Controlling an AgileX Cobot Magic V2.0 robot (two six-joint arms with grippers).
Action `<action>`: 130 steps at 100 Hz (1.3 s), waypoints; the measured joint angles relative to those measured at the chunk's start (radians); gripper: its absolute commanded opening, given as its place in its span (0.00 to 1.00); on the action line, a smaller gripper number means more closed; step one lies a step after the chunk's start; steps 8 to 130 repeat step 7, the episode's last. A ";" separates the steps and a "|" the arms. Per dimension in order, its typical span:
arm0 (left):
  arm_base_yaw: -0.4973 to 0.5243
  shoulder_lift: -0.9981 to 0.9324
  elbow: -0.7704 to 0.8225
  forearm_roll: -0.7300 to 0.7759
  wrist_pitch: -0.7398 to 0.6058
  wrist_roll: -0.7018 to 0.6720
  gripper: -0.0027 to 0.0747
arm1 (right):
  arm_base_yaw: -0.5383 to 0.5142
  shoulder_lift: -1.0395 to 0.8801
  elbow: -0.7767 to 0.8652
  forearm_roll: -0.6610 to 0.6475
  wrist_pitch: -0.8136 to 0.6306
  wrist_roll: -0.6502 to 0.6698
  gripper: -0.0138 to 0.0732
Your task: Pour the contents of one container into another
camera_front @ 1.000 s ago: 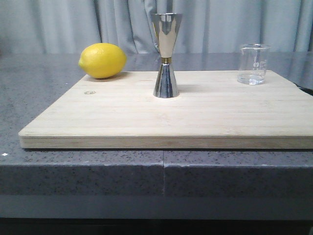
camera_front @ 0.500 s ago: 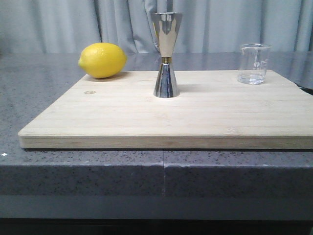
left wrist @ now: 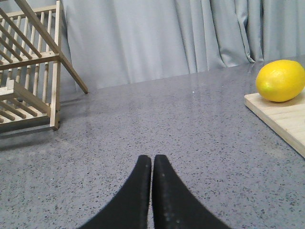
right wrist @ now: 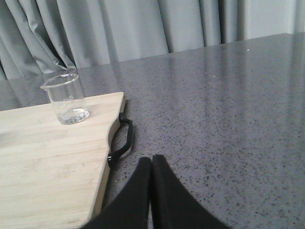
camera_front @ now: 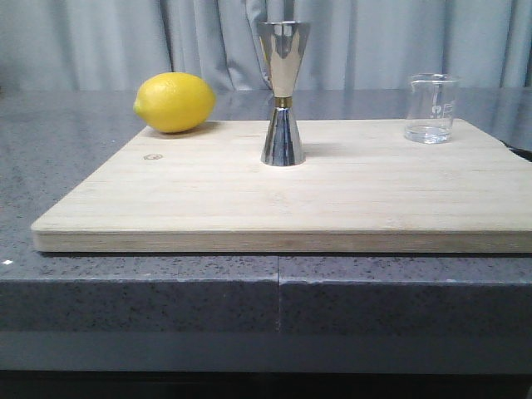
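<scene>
The grey speckled counter fills the scene, with pale curtains hanging behind it; on the counter lies the wide wooden cutting board, its black handle jutting off the right-hand edge; off past the left arm stands a wooden slatted rack on the counter, well apart from the board; next in size, the lemon rests at the board's far left corner, partly over the edge; the steel jigger stands upright near the middle of the board's far half, gold band at its narrow waist, taller than anything else there; the clear glass beaker stands upright at the far right corner of the board, near the handle, a little clear liquid in its bottom, well apart from the jigger; now the tools: the left gripper hangs low over bare counter off the board's left side, its two black fingers pressed together on nothing, the lemon ahead of it and the beaker out of its view; the right gripper sits over the counter just off the board's right edge, fingers likewise together and empty, the beaker ahead of it across the board's corner, clearly apart from the fingertips, nothing touching the glass
</scene>
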 measured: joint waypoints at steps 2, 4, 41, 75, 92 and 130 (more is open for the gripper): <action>0.000 0.000 0.000 0.000 0.000 0.000 0.01 | 0.000 0.000 0.000 0.000 0.000 0.000 0.11; 0.000 0.000 0.000 0.000 0.000 0.000 0.01 | 0.000 0.000 0.000 0.000 0.000 0.000 0.11; 0.000 0.000 0.000 0.000 0.000 0.000 0.01 | 0.000 0.000 0.000 0.000 0.000 0.000 0.11; 0.000 0.000 0.000 0.000 0.000 0.000 0.01 | 0.000 0.000 0.000 0.000 0.000 0.000 0.11; 0.000 0.000 0.000 0.000 0.000 0.000 0.01 | 0.000 0.000 0.000 0.000 0.000 0.000 0.11; 0.000 0.000 0.000 0.000 0.000 0.000 0.01 | 0.000 0.000 0.000 0.000 0.000 0.000 0.11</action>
